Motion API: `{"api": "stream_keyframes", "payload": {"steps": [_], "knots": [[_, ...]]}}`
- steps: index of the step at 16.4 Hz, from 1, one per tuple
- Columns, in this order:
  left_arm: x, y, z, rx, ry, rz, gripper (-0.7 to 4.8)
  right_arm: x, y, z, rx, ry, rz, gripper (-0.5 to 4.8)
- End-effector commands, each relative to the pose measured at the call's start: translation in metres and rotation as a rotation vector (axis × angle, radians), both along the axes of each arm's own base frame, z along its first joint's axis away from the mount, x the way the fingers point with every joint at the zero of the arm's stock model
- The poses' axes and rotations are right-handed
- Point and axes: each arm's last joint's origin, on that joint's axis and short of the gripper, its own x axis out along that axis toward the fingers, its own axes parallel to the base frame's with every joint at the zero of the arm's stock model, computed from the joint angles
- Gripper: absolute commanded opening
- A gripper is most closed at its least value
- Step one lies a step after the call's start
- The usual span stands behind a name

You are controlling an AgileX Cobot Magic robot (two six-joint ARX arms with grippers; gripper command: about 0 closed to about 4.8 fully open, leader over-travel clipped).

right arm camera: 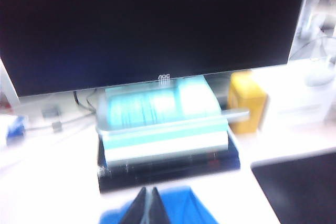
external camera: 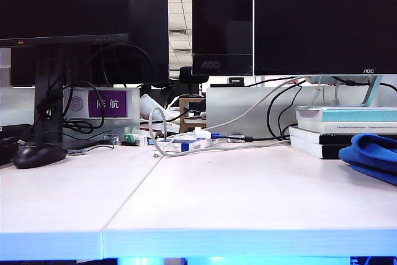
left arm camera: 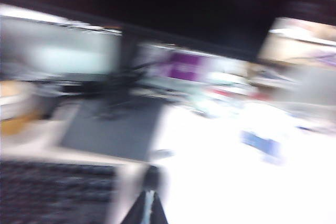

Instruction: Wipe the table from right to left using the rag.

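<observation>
The right hand (right arm camera: pixel 148 203) is seen pinched shut and empty, poised high above the rag (right arm camera: pixel 181 208), which lies on the table (external camera: pixel 236 197) at its right end, before stacked books (right arm camera: pixel 168 145). The left hand (left arm camera: pixel 147 211), fingertips likewise together, is placed well apart, so the right arm is judged nearer.

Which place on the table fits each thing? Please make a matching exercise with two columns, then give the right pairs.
Things:
1. rag
2. computer mouse
3. stack of books
4. purple sign

Places:
A. far left of the table, in front of a monitor stand
B. right edge, in front of the books
C. back left, behind the mouse
D. back right, under a monitor

Pairs: 1-B, 2-A, 3-D, 4-C
</observation>
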Motion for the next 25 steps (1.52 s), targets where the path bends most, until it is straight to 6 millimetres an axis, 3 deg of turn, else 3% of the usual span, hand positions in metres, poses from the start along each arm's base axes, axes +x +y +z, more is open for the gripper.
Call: {"api": "stream_keyframes", "payload": {"steps": [1, 6, 11, 19, 21, 25], "knots": [[-0.002, -0.007, 0.032, -0.048, 0.031, -0.256, -0.05, 0.026, 0.002, 0.03, 0.008, 0.067, 0.05, -0.04], [-0.011, -0.016, 0.049, -0.031, 0.068, -0.488, -0.05, 0.062, 0.003, 0.049, 0.012, 0.245, 0.055, -0.04], [-0.004, -0.03, 0.051, 0.001, 0.158, -0.688, -0.05, 0.089, 0.006, 0.043, 0.052, 0.393, 0.149, -0.04], [0.022, -0.072, 0.072, 0.267, 0.29, -0.736, -0.05, 0.117, 0.007, 0.003, 0.076, 0.716, 0.147, -0.04], [0.025, -0.088, 0.071, 0.287, 0.3, -0.814, -0.05, 0.122, 0.007, -0.006, 0.081, 0.793, 0.144, -0.04], [0.023, -0.1, 0.072, 0.254, 0.261, -0.934, -0.05, 0.129, 0.007, -0.017, 0.085, 0.867, 0.141, -0.01]]}}
